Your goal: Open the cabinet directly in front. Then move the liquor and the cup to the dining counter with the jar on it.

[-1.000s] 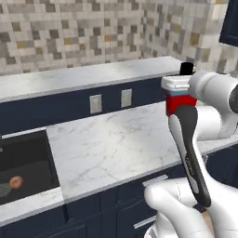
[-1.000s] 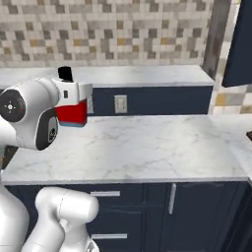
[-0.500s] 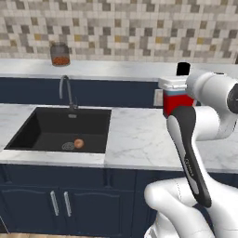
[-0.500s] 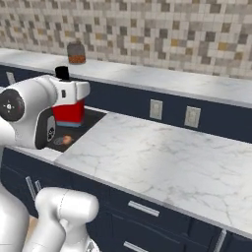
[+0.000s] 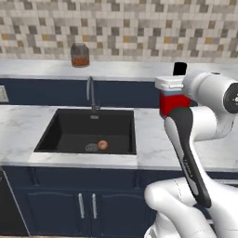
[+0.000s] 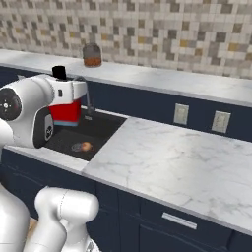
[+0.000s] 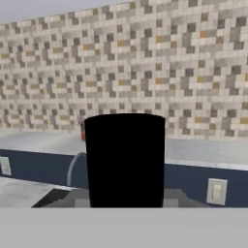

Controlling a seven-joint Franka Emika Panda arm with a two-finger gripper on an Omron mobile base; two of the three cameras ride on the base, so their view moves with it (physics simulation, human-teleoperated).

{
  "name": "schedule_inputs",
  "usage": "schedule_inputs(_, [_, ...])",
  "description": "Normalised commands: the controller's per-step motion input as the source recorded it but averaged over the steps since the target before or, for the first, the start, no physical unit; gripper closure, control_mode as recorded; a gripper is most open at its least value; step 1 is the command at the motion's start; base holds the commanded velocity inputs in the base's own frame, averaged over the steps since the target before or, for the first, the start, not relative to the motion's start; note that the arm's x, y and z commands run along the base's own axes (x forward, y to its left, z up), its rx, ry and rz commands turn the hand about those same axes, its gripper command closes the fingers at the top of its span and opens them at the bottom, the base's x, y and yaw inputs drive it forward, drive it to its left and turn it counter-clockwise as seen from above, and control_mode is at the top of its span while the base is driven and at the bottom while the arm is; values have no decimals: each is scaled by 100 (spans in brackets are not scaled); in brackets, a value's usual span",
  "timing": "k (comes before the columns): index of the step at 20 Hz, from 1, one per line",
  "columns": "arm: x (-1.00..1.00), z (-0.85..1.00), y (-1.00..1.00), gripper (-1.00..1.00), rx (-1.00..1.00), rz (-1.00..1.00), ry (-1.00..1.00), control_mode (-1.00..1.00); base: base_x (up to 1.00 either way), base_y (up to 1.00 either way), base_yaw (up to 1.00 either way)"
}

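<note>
My gripper (image 5: 174,98) is shut on the liquor (image 5: 173,105), a squat bottle with a red body, pale top and black cap, held up beside my forearm. From the right base the liquor (image 6: 65,111) hangs over the sink's far side. In the hand view its black cap (image 7: 125,160) blocks the middle. The reddish-brown jar (image 5: 80,55) (image 6: 91,54) stands on the dining counter (image 5: 125,69) (image 6: 167,78), the raised marble top behind the sink. The cup and the cabinet are out of view.
A black sink (image 5: 88,132) (image 6: 81,138) with a curved faucet (image 5: 91,93) lies in the lower marble worktop (image 6: 167,157); a small round item (image 5: 102,145) rests in the basin. Two wall outlets (image 6: 181,114) sit on the navy riser. A tiled wall (image 7: 126,63) rises behind.
The whole picture has shifted as the base moved: the sink and jar now sit nearer the middle. The liquor stays in my gripper at the same height.
</note>
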Motion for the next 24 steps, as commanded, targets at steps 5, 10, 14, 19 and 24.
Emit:
schedule_inputs(5, [0, 0, 0, 100, 0, 0, 0, 100, -4, 100, -9])
schedule_inputs(10, [0, 0, 0, 100, 0, 0, 0, 100, -9, 100, -6])
schedule_inputs(14, [0, 0, 0, 100, 0, 0, 0, 100, -12, 100, -3])
schedule_inputs(19, [0, 0, 0, 100, 0, 0, 0, 100, -19, 100, -1])
schedule_inputs(24, [0, 0, 0, 100, 0, 0, 0, 100, -16, 100, 7])
